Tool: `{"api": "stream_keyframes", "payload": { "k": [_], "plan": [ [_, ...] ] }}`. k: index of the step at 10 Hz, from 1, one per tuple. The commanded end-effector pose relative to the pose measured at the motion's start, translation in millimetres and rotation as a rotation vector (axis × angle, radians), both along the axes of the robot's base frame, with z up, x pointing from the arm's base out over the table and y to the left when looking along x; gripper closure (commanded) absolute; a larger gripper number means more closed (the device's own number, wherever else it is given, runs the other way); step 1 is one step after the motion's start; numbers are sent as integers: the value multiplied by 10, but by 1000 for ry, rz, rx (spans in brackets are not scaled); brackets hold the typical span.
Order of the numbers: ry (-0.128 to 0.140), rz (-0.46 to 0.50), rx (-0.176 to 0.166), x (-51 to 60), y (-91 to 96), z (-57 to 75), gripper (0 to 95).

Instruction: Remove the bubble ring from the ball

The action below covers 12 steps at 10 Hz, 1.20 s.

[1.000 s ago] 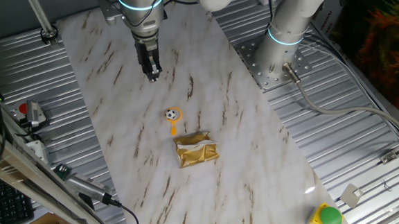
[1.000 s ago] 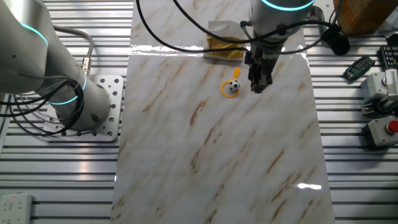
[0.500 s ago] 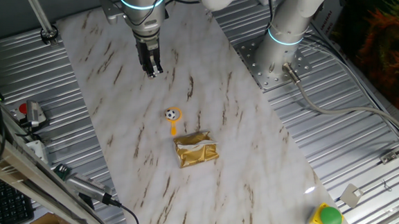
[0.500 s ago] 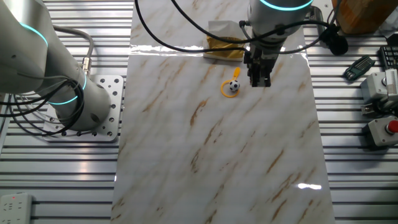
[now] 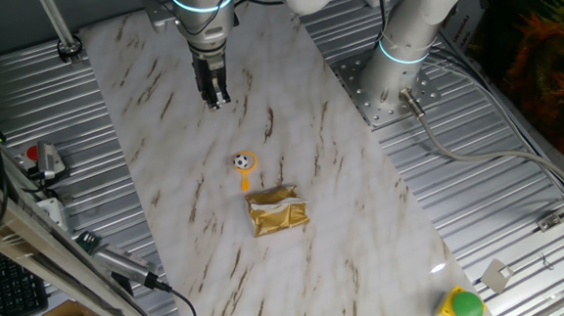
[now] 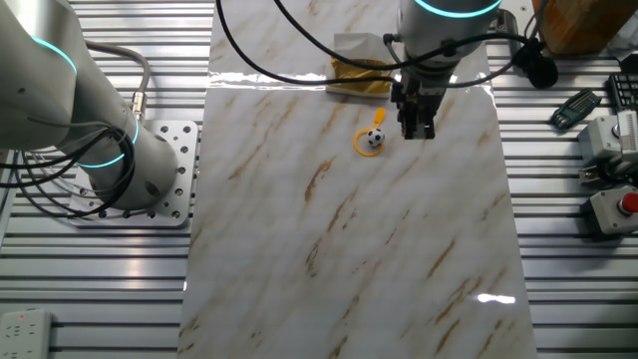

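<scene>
While the ball (image 5: 244,161) sits inside the bubble ring (image 5: 244,167), fingers (image 5: 216,102) nearly closed, empty, no readable writing.

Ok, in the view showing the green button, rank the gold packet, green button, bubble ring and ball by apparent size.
1. gold packet
2. green button, though it sits nearer the camera
3. bubble ring
4. ball, clearly smaller than the ring's loop

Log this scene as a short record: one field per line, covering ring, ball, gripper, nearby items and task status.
bubble ring: orange bubble ring flat on the marble table, loop around the ball, handle toward the gold packet
ball: black-and-white ball sitting inside the loop
gripper: gripper above the table, away from the ring, fingers close together, holding nothing
nearby: crumpled gold packet just past the handle; green button at the table's far corner
task status: ring not yet removed
</scene>
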State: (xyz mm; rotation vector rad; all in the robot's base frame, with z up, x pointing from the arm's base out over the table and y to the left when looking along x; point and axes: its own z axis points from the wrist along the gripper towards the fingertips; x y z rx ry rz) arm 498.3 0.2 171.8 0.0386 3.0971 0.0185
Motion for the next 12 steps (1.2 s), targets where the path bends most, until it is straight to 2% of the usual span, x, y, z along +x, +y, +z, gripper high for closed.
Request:
{"api": "stream_keyframes", "payload": {
  "k": [1,3,4,6,7,8,9,10,11,12],
  "plan": [
    [1,-1,4,8,4,1,950],
    [2,9,4,6,6,8,950],
    [12,16,8,5,7,11,950],
    [8,38,41,9,3,-2,950],
    [2,142,44,8,20,-1,950],
    [-2,198,30,6,169,20,950],
    [9,222,23,-10,437,56,950],
    [8,267,21,-36,649,85,950],
    [2,312,26,-75,833,124,950],
    [-17,442,49,-143,1081,161,950]
  ]
}}
